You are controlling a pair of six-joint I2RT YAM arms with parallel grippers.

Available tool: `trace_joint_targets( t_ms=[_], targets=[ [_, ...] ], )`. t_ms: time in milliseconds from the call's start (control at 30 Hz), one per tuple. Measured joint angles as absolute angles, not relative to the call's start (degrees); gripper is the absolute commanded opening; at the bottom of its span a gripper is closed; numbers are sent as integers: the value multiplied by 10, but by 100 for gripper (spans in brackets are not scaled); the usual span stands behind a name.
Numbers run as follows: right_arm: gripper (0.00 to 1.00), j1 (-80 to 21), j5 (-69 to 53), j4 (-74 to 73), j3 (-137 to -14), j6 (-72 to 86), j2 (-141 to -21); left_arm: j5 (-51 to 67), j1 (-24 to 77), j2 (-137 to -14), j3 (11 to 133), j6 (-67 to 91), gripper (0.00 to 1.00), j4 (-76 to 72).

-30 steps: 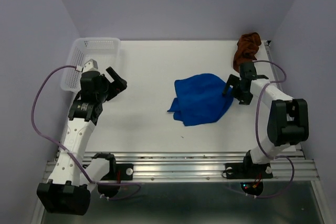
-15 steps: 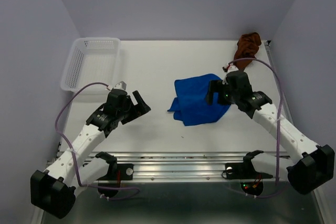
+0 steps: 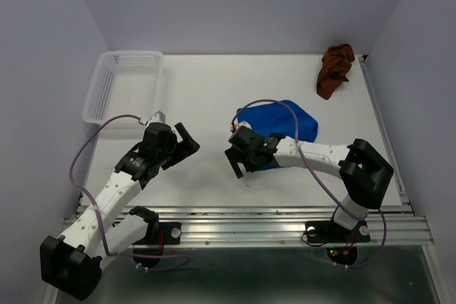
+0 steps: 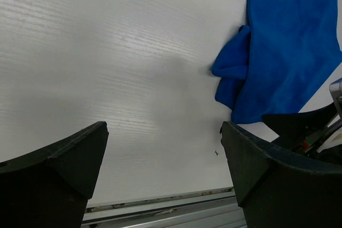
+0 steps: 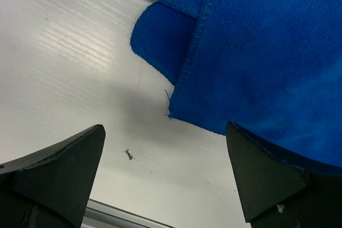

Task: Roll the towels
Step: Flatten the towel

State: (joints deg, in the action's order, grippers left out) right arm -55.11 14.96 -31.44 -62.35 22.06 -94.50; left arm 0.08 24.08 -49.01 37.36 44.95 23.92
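Blue towel [image 3: 303, 127] under spread right gripper [image 3: 239, 165], left gripper [image 3: 187, 143] spread, brown towel [image 3: 335, 69] outside white basket [image 3: 132, 53]

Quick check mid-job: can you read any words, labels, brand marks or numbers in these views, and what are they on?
No readable text in any view.
The blue towel, rust-brown towel, white basket and table are all unprinted.
The arm housings show no legible marking.
The small red lights by the base rail are too small to read as signs.
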Motion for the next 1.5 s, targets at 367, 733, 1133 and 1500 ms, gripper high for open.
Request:
trace_joint_targets(
  t_ms=[367,733,1133,1500],
  targets=[
    [73,-561,159,-314,-640,254,-983,-8,243,-490,374,451,99,243],
    [43,-563,168,-310,-640,277,-1021,-14,243,-496,374,451,99,243],
    [36,-563,170,-302,-640,288,-1025,-16,243,-499,374,451,99,244],
    [4,-565,183,-294,-645,310,-1032,-16,243,-503,374,451,99,245]
  ],
)
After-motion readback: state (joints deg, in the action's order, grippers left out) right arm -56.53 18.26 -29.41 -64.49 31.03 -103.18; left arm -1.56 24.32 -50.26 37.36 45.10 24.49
